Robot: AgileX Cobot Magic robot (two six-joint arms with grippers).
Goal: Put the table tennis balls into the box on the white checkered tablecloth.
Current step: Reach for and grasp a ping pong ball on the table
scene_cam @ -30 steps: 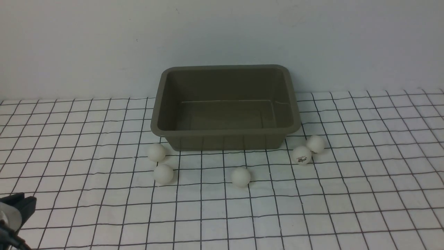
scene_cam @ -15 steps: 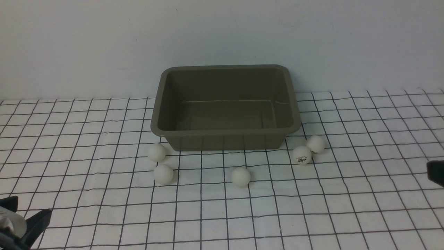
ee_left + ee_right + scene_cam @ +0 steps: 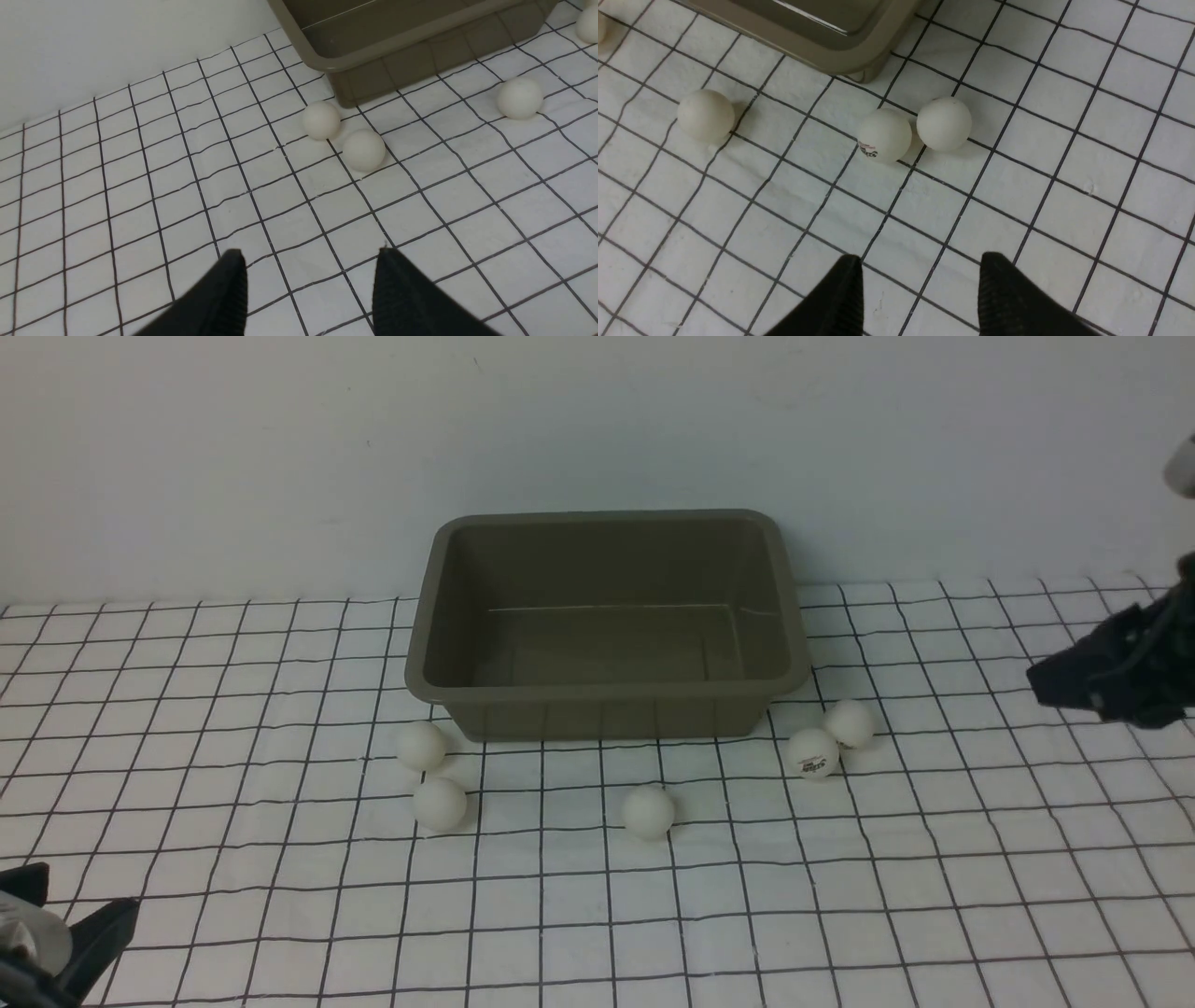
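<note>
- The box [image 3: 607, 693] stands empty at the back of the cloth [image 3: 887, 915].
- Five balls [image 3: 420, 745] lie on the cloth before its front wall: a left pair [image 3: 440, 803] close together, a middle ball [image 3: 648, 811] alone, and a right pair [image 3: 849, 722] side by side, one with a dark print.
- Left gripper [image 3: 310, 261] is released, jaws apart and empty, well above the cloth at the near left, well apart from the left pair.
- Right gripper [image 3: 922, 261] is likewise spread and empty, over the cloth to the right of the right pair.

The box [image 3: 607, 695] is olive-grey. The 5 balls [image 3: 648, 810] are white, 1 with dark print. The cloth [image 3: 840, 915] is white with thin black squares.
</note>
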